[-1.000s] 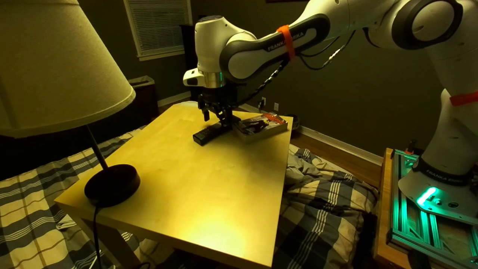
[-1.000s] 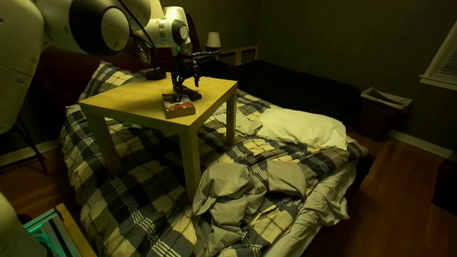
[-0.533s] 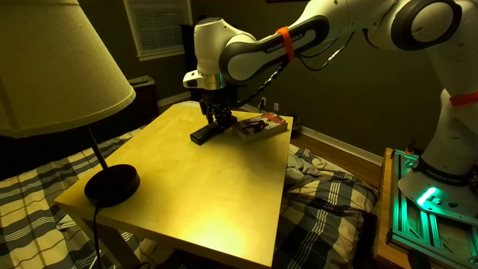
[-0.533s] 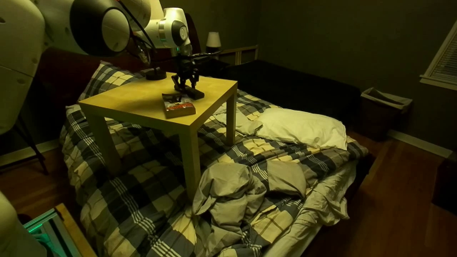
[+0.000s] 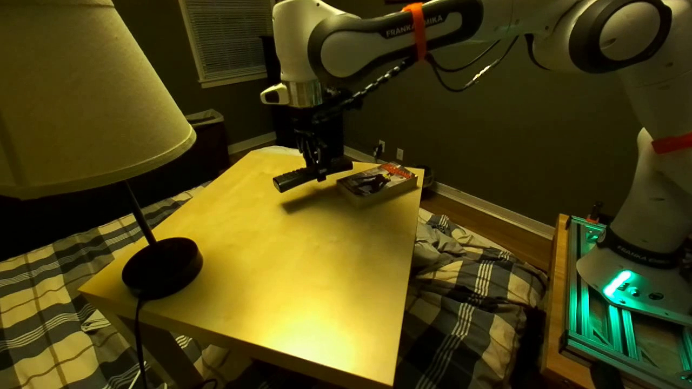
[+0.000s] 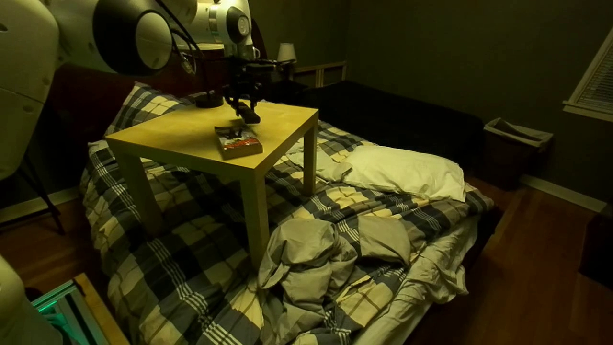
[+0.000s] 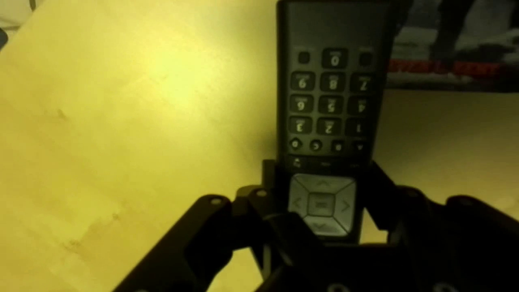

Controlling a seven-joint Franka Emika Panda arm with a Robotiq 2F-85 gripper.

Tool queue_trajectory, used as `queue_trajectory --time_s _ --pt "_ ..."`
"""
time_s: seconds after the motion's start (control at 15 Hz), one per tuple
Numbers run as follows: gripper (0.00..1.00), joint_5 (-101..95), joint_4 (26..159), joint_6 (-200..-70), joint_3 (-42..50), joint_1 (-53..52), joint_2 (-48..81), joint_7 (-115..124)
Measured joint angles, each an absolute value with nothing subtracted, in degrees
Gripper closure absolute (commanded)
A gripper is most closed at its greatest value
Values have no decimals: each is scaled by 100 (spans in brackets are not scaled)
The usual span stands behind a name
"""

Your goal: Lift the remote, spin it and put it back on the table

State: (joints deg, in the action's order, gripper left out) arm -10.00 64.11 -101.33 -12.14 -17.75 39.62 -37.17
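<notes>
The black remote [image 7: 330,105] hangs in the air above the table [image 5: 303,270], buttons up, and its shadow lies apart from it on the light-wood top. My gripper [image 7: 322,186] is shut on it, one finger on each long side near the silver arrow pad. In an exterior view, one end of the remote [image 5: 292,180] sticks out past the fingers toward the camera. From another angle it shows as a dark bar [image 6: 249,114] below the gripper. Its near end in the wrist view is hidden behind the gripper's body.
A thick paperback book [image 5: 378,186] lies on the table close beside the remote; it also shows in the wrist view [image 7: 454,77]. A lamp with a black base [image 5: 162,267] and large shade [image 5: 86,102] stands at the near corner. The table stands on a plaid-covered bed [image 6: 191,254].
The open fingers have come together on the remote, which lay on the table. The arm has risen, and the remote has come up off the tabletop with it.
</notes>
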Motion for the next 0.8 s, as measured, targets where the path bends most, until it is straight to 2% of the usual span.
queue_trajectory --time_s 0.27,0.8 --pt "72 -850 5916 -9954 -1187 -1786 3966 -2628" --pt "72 -1359 5742 -10459 -745 -2076 3963 -429"
